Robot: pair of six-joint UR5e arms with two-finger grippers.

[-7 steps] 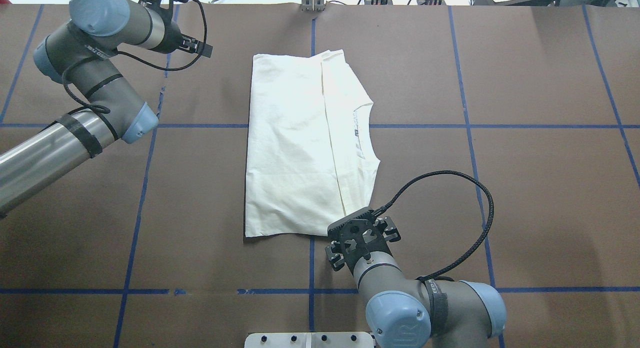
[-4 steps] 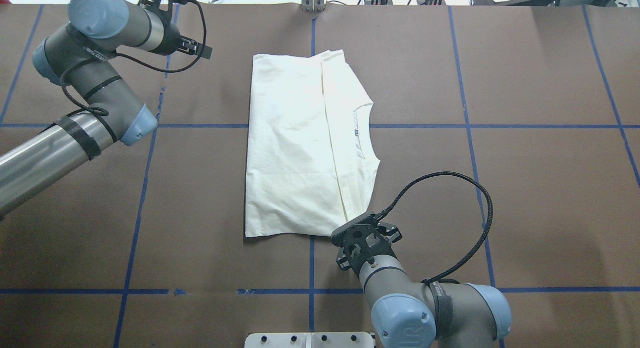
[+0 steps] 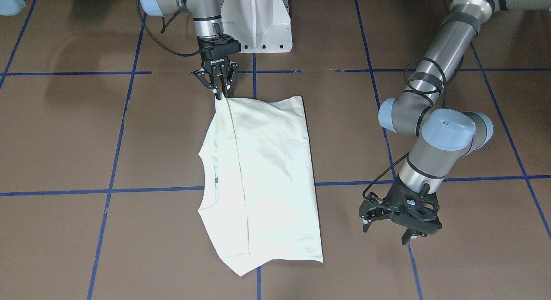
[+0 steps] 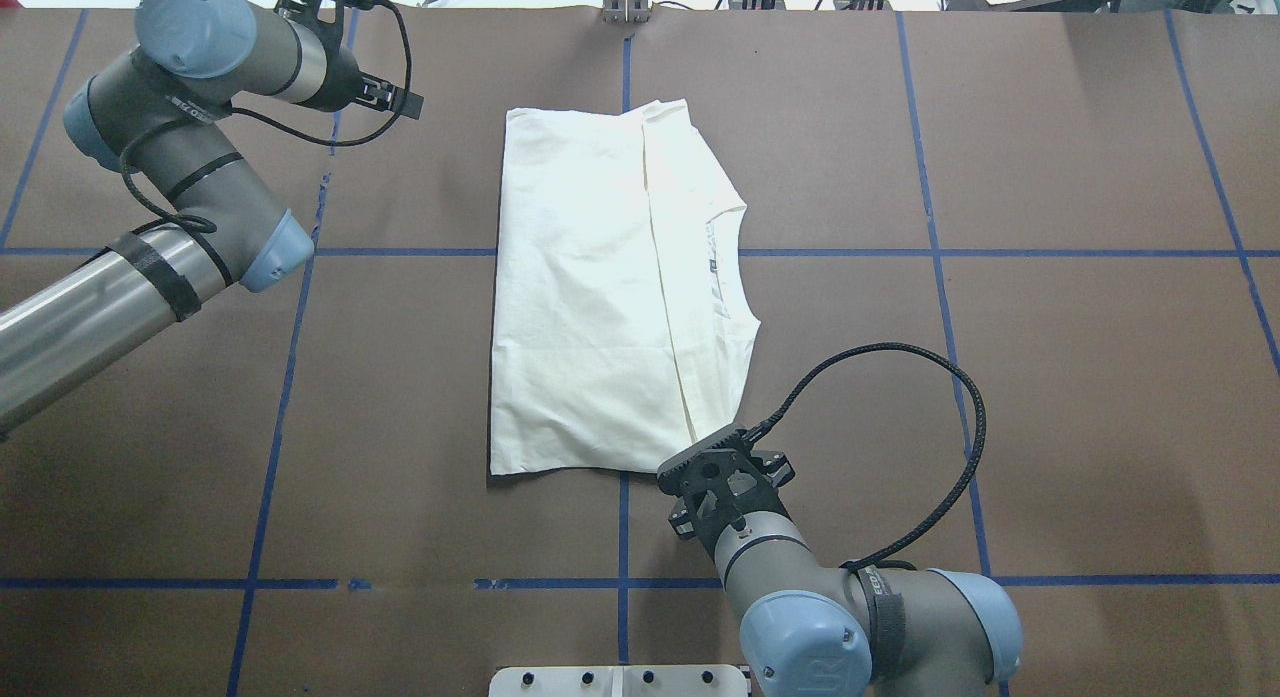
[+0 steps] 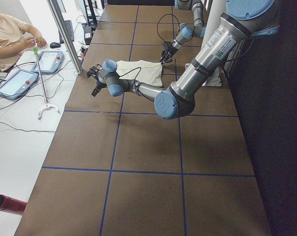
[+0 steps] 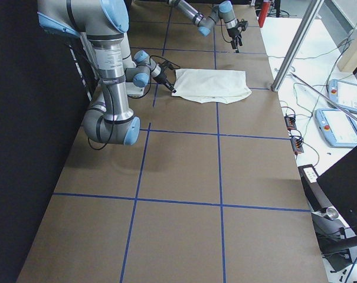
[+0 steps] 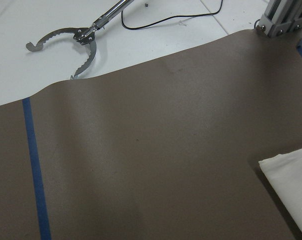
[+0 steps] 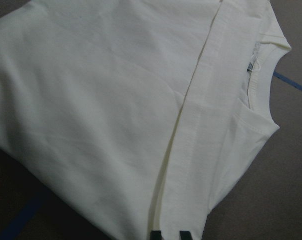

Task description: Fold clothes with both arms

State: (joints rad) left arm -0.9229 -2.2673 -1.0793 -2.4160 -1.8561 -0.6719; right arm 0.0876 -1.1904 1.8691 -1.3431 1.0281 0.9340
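- The T-shirt (image 4: pixel 590 297) lies flat mid-desk (image 4: pixel 1050 377), plain side up. It is already folded into a long panel, with the collar (image 4: pixel 728 267) showing along one long edge.
- The right tool (image 3: pixel 220 92) is down at the panel's corner nearest the robot. Its jaws are drawn almost together with cloth between the tips, so I judge the corner about to be pinched.
- The left tool (image 3: pixel 387 231) hangs over bare desk, near the far edge, with its jaws spread and nothing in them.
- The step in hand looks like gripping the corners for the next fold, with only one side being taken.
- Next, the left tool should probably take a far corner before any lift, so the panel rises evenly.
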